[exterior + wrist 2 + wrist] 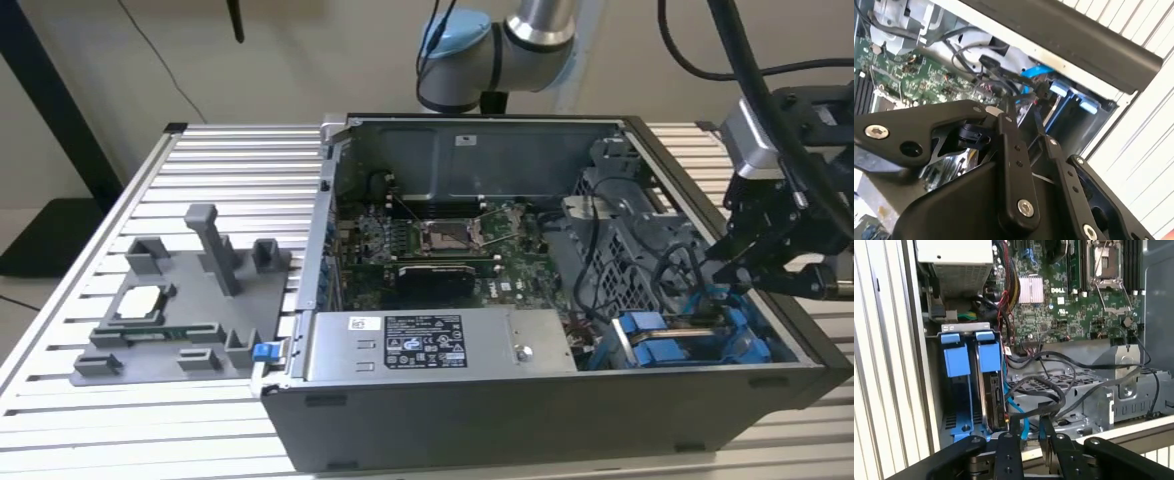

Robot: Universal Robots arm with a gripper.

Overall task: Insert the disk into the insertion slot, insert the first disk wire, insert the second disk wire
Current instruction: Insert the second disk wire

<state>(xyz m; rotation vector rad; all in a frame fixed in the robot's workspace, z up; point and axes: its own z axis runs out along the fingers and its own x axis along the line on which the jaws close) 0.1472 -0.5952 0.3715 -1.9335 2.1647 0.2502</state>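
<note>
The disk (pixel 995 400) stands on edge inside the insertion slot (pixel 966 328), a grey metal bay in the case's corner, with its blue carrier tab (pixel 989 351) at the outer end. In the exterior view the blue carrier (pixel 674 342) sits at the case's near right corner. My gripper (pixel 1030 422) hovers just over the disk's inner end, open with a narrow gap and nothing held. A thin blue wire (pixel 1013 407) and looped black wires (pixel 1050 390) run right under the fingertips (pixel 1046 426). In the second wrist view the gripper (pixel 1024 106) points into the wire bundle (pixel 1004 75).
A second blue carrier (pixel 956 357) sits beside the disk. A perforated metal cage (pixel 1074 390), the motherboard (pixel 441 240) and the grey power-supply box (pixel 427 345) surround the spot. A grey fixture (pixel 187 310) lies on the slatted table at the exterior view's left.
</note>
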